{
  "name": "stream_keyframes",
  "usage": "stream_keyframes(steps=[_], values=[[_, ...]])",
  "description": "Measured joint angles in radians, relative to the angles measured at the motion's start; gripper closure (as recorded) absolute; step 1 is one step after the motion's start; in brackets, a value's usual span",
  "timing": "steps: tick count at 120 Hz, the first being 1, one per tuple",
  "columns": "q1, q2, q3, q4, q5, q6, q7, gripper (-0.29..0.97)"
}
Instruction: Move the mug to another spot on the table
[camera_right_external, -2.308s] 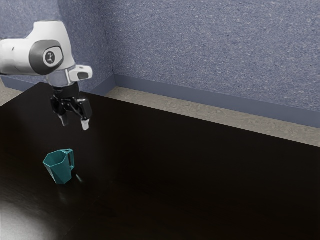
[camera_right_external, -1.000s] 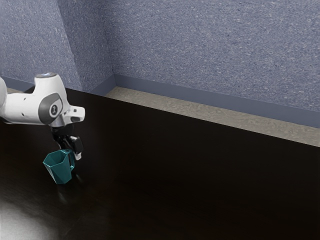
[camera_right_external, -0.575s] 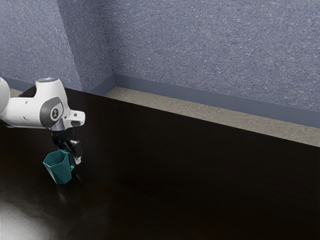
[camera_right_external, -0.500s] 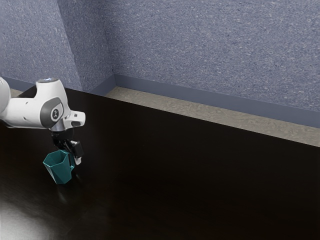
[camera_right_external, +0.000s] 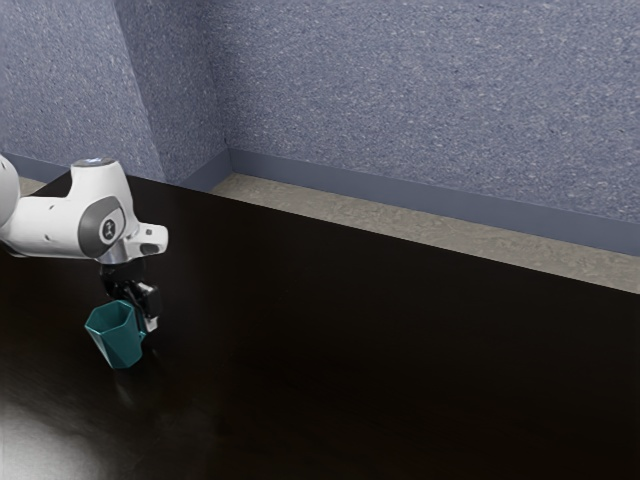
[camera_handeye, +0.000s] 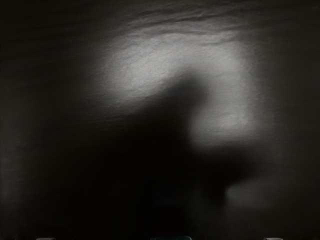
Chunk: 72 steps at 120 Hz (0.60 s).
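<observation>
A teal faceted mug (camera_right_external: 113, 337) stands upright on the dark table (camera_right_external: 380, 340) near the exterior view's left. My gripper (camera_right_external: 139, 311) has come down onto the mug's handle side and is still open at the mug there. One black finger (camera_right_external: 150, 302) shows on the outer side, while the other is hidden at the rim. In the wrist view a thin teal sliver of the mug (camera_handeye: 170, 237) sits just under my hand, above a dark shadow on the tabletop.
The dark table stretches wide toward the exterior view's right and front. A bright glare patch (camera_right_external: 40, 440) lies at its front left corner. Blue-grey walls (camera_right_external: 420, 90) stand behind a strip of floor beyond the table's far edge.
My hand has dropped from above the table to the mug. In the last half second my hand moved in on the handle side and the mug shifted slightly to the exterior view's left.
</observation>
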Motion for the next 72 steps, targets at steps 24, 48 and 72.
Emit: stream_keyframes(steps=[24,48,72], values=[[-0.004,0.007,0.001,0.001,0.034,-0.004,-0.010,0.30],[-0.012,0.009,0.002,0.008,0.062,-0.012,-0.028,0.41],[-0.018,0.014,0.002,0.023,0.095,-0.042,-0.064,0.51]])
